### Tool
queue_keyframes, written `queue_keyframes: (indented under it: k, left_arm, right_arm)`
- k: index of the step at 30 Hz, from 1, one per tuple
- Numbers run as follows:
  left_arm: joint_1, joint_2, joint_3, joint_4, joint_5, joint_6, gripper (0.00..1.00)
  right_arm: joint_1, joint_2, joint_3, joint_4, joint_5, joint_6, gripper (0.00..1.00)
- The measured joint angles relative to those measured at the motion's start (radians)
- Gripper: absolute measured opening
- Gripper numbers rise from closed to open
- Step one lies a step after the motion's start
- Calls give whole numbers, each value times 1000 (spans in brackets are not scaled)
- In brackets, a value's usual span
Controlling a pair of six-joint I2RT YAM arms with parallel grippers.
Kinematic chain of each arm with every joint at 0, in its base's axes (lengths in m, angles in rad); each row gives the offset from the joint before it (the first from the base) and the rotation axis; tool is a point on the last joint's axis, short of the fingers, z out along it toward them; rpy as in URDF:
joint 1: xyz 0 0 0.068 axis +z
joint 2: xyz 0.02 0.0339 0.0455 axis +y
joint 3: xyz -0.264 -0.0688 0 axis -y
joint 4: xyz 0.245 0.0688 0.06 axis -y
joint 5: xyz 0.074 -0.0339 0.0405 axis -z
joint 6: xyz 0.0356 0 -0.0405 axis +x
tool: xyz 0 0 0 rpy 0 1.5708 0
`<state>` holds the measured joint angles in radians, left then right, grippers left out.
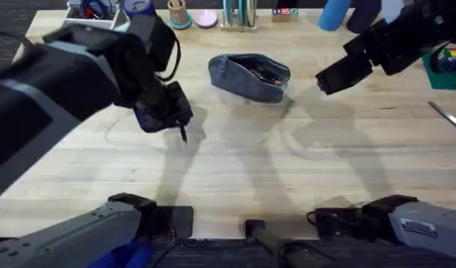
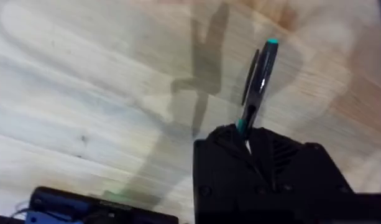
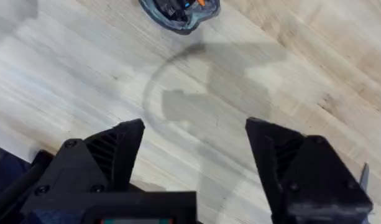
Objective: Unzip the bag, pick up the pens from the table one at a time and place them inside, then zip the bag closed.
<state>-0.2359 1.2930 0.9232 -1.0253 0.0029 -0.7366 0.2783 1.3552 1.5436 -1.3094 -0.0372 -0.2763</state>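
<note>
1. The place reads as a robotics lab or test bench set up like an office desk: two robot arm bases (image 1: 138, 219) sit fixed at the bottom edge of the overhead view, at a light wooden table (image 1: 235, 179).
2. Desk supplies line the top edge of the frame: a wooden cup with sticks (image 1: 178, 13), a pink round item (image 1: 206, 18), a rack of upright teal items (image 1: 240, 13) and a blue cylinder (image 1: 334, 15).
3. A white bin with mixed items (image 1: 94, 10) sits at the upper left.
4. A green mat (image 1: 445, 68) lies at the right edge, with metal scissors (image 1: 448, 117) just below it.
</note>
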Motion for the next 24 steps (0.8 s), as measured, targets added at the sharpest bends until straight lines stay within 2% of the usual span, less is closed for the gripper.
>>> queue_keyframes:
  k: [10, 16, 24]
  left_arm:
    - [0, 0, 205, -66, -7, 162, 40]
    - [0, 0, 346, -115, -8, 307, 40]
    - [-1, 0, 484, -188, -14, 549, 40]
  right_arm:
    - [0, 0, 0, 0, 0, 0, 996]
    - [0, 0, 0, 0, 0, 0, 996]
    - [0, 0, 0, 0, 0, 0, 996]
